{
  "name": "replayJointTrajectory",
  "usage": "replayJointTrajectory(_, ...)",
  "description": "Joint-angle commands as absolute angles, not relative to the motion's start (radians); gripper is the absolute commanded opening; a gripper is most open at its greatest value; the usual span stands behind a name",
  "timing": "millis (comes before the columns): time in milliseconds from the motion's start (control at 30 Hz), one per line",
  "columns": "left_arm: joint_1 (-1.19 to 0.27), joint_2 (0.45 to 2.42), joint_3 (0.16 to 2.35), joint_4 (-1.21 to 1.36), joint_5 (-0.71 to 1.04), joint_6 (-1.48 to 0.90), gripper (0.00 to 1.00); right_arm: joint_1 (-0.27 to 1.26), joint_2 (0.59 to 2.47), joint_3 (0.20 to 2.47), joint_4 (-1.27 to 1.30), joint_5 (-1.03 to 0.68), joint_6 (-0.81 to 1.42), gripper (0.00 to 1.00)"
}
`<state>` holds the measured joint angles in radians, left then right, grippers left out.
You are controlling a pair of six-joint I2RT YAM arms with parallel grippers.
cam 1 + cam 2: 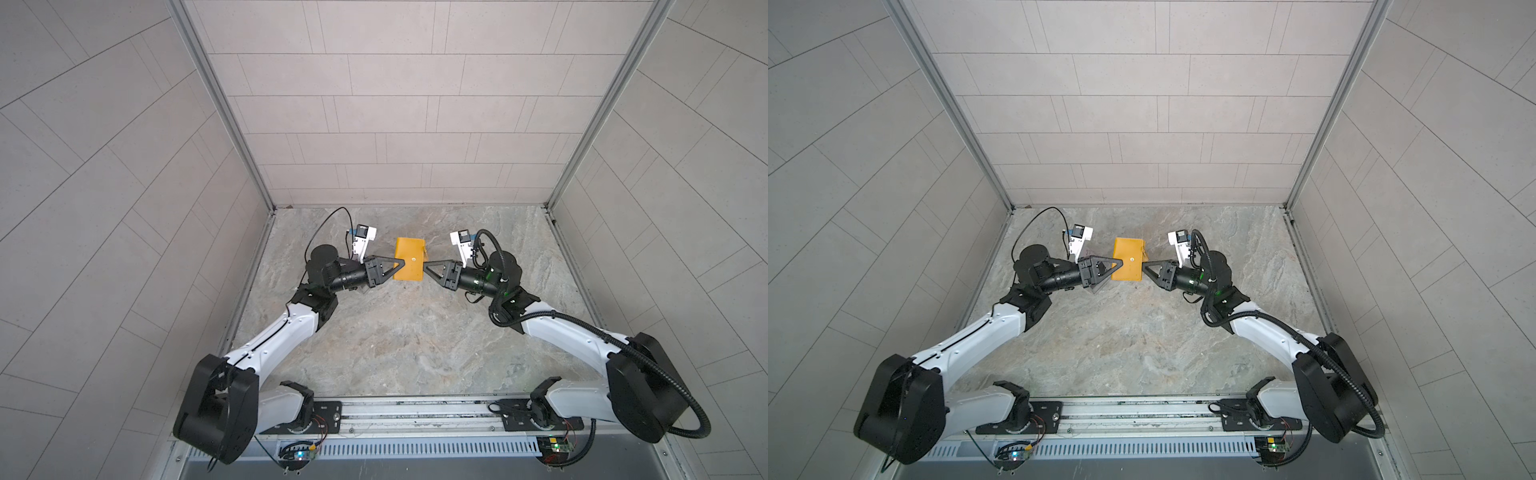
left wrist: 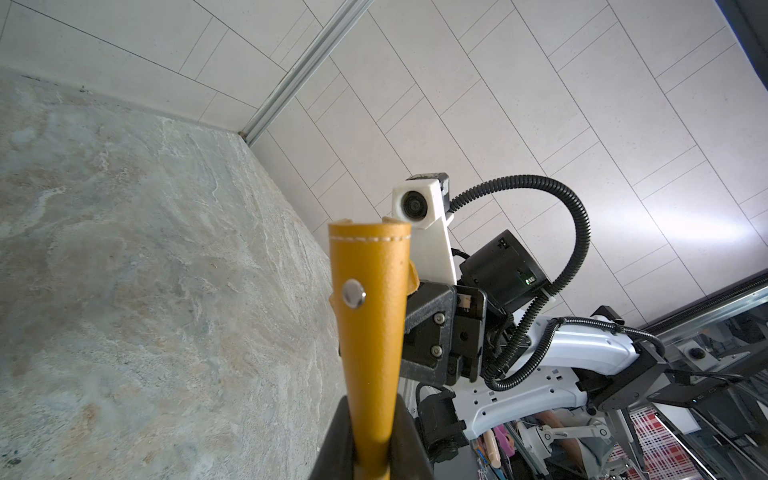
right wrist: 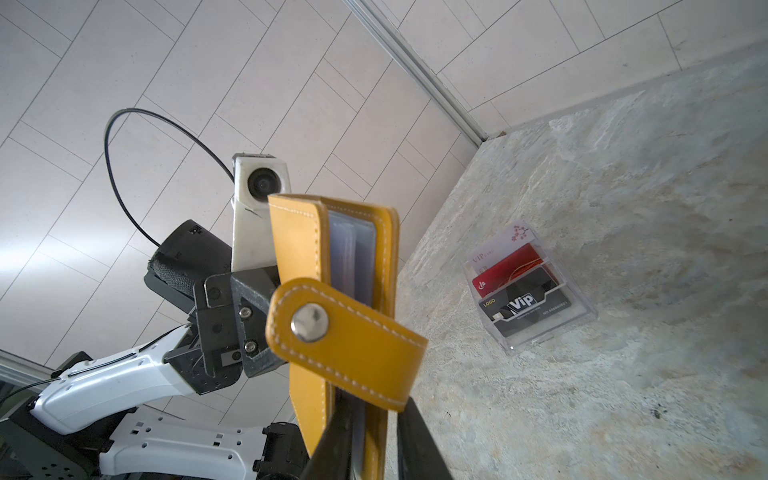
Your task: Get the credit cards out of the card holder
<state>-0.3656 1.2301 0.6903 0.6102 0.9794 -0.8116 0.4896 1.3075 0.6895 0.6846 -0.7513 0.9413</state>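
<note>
Gripping the card holder (image 1: 409, 258) at the centre of both top views, we clamp left jaws on its spine and right jaws on its open edge, tab (image 3: 353, 336) undone, presumably to spread the sleeves (image 3: 353, 249); credit cards (image 3: 519, 286) sit in a clear box (image 3: 544, 337).

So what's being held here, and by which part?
The card holder, by both: left gripper clamps its spine edge, right gripper its open edge by the loose snap tab.
</note>
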Motion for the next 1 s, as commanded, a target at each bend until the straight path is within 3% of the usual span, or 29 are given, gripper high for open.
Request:
replayJointTrajectory(0, -0.370, 1.227, 0.667, 0.703, 1.019, -0.847, 0.00, 0.487, 1.334, 0.705, 0.828, -0.770, 1.017, 0.23)
replayJointTrajectory(500, -0.370, 1.198, 0.661, 0.709, 1.022, -0.865, 0.00, 0.486, 1.349, 0.681, 0.901, -0.741, 1.065, 0.32)
replayJointTrajectory(967, -0.370, 1.200, 0.654, 0.722, 1.004, -0.873, 0.00, 0.486, 1.376, 0.675, 1.044, -0.768, 1.150, 0.13)
